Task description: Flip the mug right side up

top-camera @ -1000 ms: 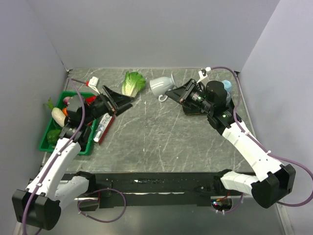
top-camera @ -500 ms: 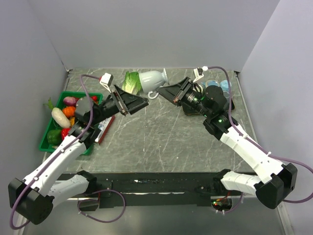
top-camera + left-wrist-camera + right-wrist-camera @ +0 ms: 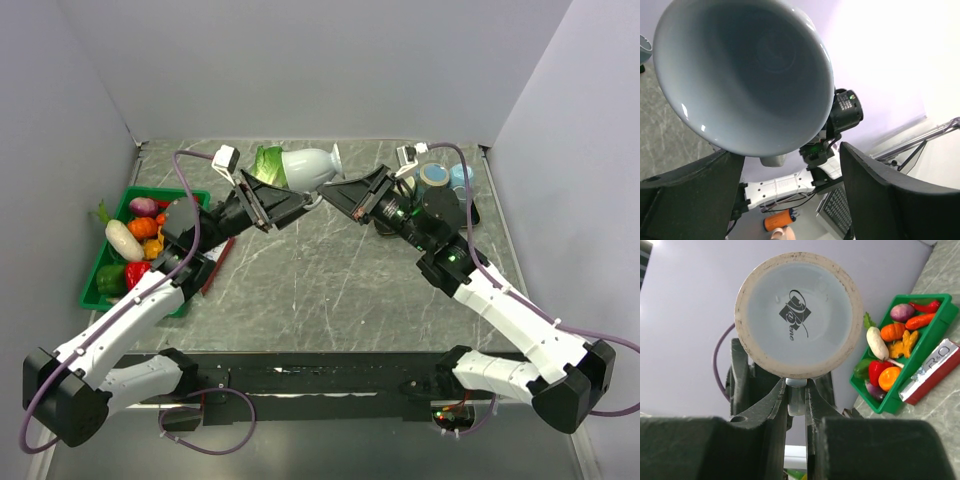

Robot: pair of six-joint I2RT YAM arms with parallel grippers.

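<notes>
The mug (image 3: pixel 305 167) hangs sideways above the surface (image 3: pixel 330 290) at 12 o'clock, with the right fingers (image 3: pixel 771 410) pinching its handle (image 3: pixel 796 399). The left fingers (image 3: pixel 880 190) are wide around the handle, so I'd close them squarely before the right lets go.

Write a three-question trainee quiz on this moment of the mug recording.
1. Which part of the mug does the right gripper pinch? A) rim B) handle C) foot
2. True or false: the mug rests on the table.
3. Fill in: in the left wrist view, the left gripper faces the mug's open ____.
Key: 1 B; 2 false, it is held in the air, lying sideways; 3 mouth.
</notes>
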